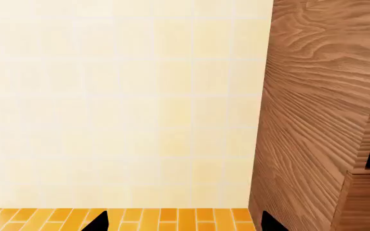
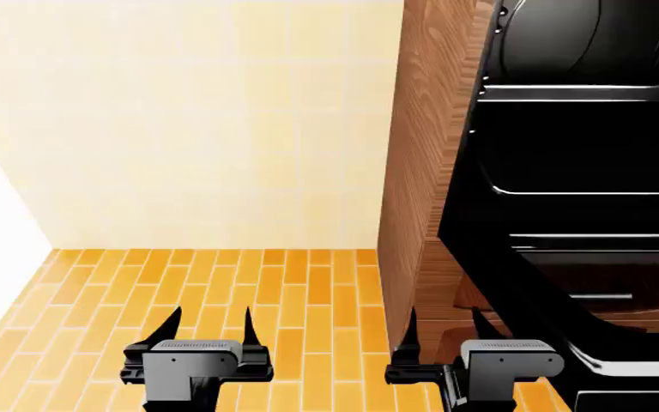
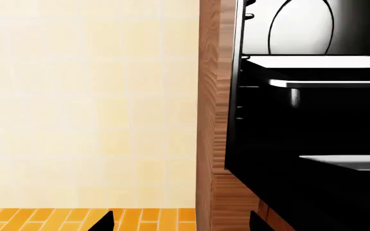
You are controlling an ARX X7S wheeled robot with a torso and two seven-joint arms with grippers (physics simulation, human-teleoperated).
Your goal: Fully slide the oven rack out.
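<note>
2 black grippers hang low over the orange brick-pattern floor: left gripper with fingers spread and empty, right gripper likewise apart and empty, just in front of the brown wood-grain cabinet side. Well apart from both, up and to the right, sits the oven rack, a wide flat black shelf with a thin bright edge line and a rounded front corner, inside the black oven body; hard to say how far out it already stands, probably little. Not yet touched by either arm. Best done with the right arm, being the nearer 1: raise it and swing it rightward past the cabinet side, keeping the fingers wide. Aim for the middle of the bright front edge rather than the rounded corner, so the pull runs straight and the shelf does not skew on its guides. Avoid the narrow bright-outlined strip above, easily mistaken for the target. Close firmly over the edge, then draw level and steadily toward the torso until the travel ends. Keep the left arm parked clear near the cream tiled wall.
</note>
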